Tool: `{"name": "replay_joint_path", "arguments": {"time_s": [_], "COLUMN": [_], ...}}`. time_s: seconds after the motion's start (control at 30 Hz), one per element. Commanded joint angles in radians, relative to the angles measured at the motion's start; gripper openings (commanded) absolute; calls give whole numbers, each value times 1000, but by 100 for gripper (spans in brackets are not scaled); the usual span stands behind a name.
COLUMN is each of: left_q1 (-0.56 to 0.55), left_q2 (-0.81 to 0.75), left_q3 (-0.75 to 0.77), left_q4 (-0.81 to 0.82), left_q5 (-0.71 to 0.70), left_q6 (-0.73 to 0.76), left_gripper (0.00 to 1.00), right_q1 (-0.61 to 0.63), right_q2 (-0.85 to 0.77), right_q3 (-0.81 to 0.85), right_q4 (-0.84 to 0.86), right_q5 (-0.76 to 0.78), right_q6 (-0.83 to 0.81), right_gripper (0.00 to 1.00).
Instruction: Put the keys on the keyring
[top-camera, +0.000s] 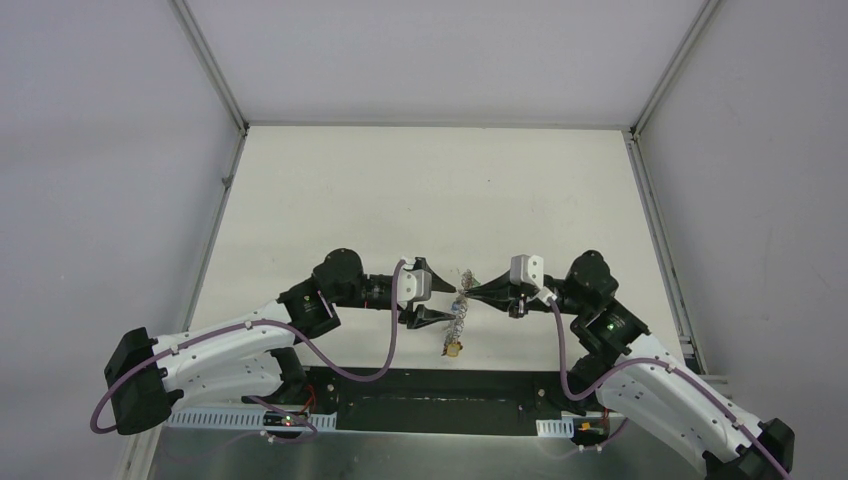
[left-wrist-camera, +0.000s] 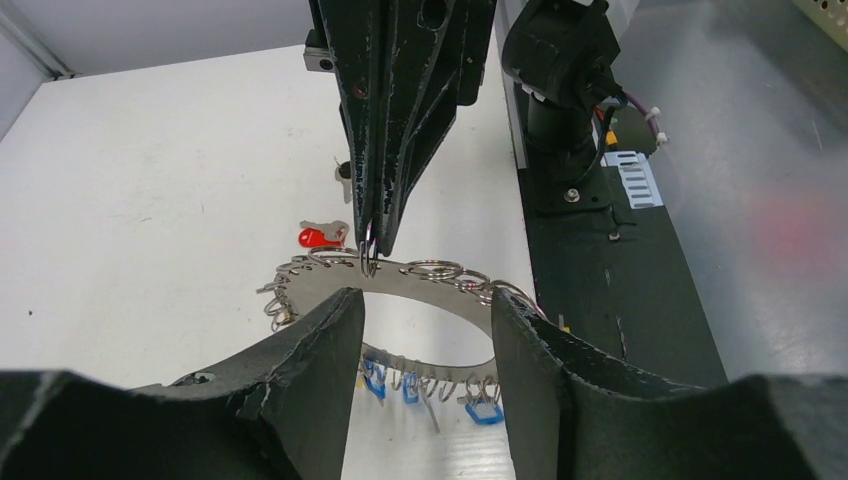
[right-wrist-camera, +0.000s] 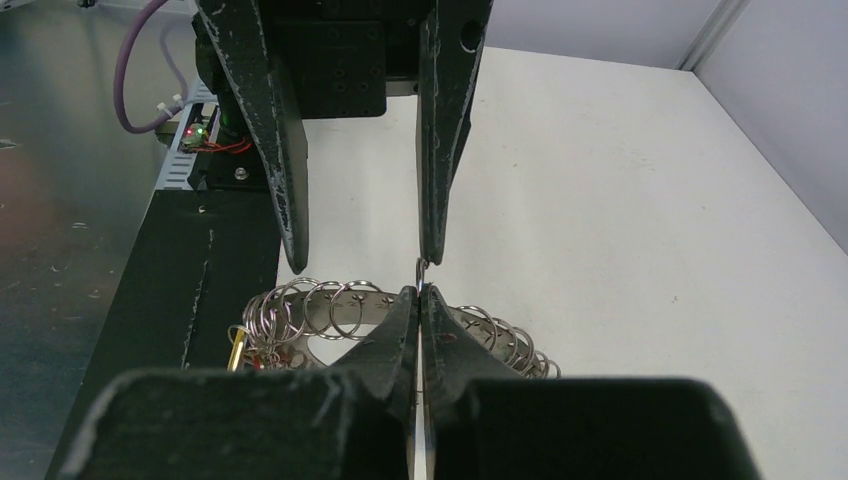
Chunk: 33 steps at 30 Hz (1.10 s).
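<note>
Pinching a thin wire loop on the rim of the keyring, the right jaws are pressing tight together with no gap showing between them. The right arm is reaching in from the keyring's right side. The left arm is reaching in from the keyring's left. The left jaws are standing apart and straddling the keyring's flat grey band, so that the band is passing through the gap, but I cannot tell whether either side is touching the metal. The keyring is held well above the white desk between the two sets of jaws, its band fringed with small split rings. No part of the ring is resting on the desk. Blue tags are hanging from the keyring's edge nearest the left wrist camera, and a yellow piece is showing at the keyring's end nearest the arm bases. A red-headed key is lying flat on the desk just beyond the keyring, apart from it and from both sets of jaws. A small dark item is lying farther beyond the keyring, half hidden by the right jaws and too small to identify.
</note>
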<state>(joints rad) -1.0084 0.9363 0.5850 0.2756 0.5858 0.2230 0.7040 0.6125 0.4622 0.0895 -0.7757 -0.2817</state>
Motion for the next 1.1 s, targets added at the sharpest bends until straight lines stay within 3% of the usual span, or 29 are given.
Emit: {"name": "replay_joint_path", "arguments": {"time_s": [0.0, 0.4, 0.9, 1.0, 1.07], "left_q1": [-6, -6, -6, -6, -6], "left_q2": [0, -10, -73, -79, -86], "left_q3": [-2, 2, -1, -4, -4], "left_q4": [59, 44, -29, -28, -30], "left_q5": [20, 17, -28, -50, -83], "left_q6": [-17, 3, 29, 3, -32], "left_gripper": [50, 44, 49, 53, 64], "right_q1": [3, 3, 2, 3, 3], "right_q2": [-22, -4, 1, 8, 28], "right_q3": [12, 14, 25, 36, 51], "right_q4": [126, 121, 101, 101, 96], "right_q5": [-43, -82, -105, -55, -13], "right_q6": [28, 16, 18, 43, 69], "right_gripper": [0, 0, 0, 0, 0]}}
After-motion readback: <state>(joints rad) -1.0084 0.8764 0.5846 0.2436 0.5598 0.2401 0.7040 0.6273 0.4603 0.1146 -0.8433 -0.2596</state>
